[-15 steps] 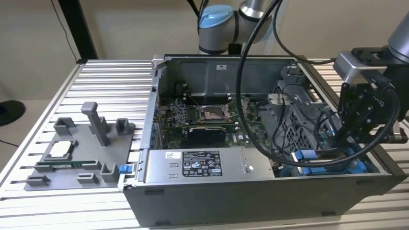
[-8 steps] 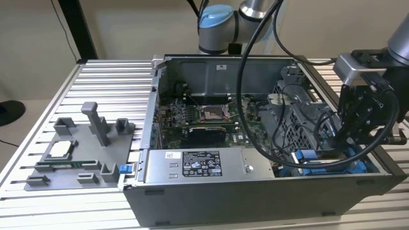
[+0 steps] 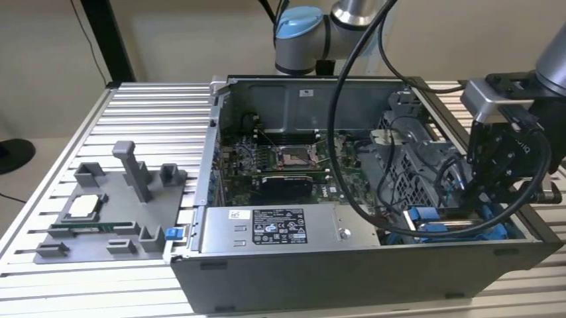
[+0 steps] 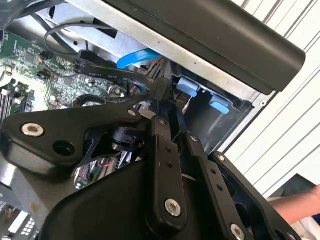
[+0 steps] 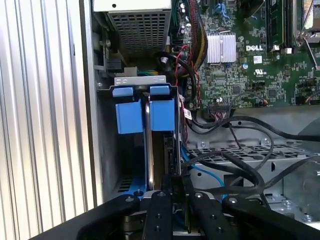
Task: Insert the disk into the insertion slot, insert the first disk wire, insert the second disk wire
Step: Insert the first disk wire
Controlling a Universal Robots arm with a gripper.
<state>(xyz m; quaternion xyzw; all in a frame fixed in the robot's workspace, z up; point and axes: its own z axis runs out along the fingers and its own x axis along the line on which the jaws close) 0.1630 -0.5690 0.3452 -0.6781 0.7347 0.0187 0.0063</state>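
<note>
My gripper (image 3: 492, 199) reaches down into the open computer case at the exterior view's right, over the drive bay. The insertion slot (image 5: 140, 80) is a grey sheet-metal bay showing two blue tabs. The disk's blue carrier (image 5: 162, 114) sits inside that bay, and the disk's own metal body is mostly hidden. In both wrist views the black fingers (image 5: 165, 186) stand close together, shut on the black connector of a disk wire (image 4: 159, 90). The connector is held at the disk's end, away from the blue tabs (image 4: 187, 88). A flat black cable (image 4: 107, 74) runs from it across the motherboard.
The power-supply box (image 3: 278, 230) lies along the case's near wall. Black cables (image 5: 240, 150) and a light blue cable (image 4: 137, 56) crowd the space beside the bay. A grey fixture tray (image 3: 106, 212) sits on the slatted table. A person's hand (image 4: 300, 205) is beside the case.
</note>
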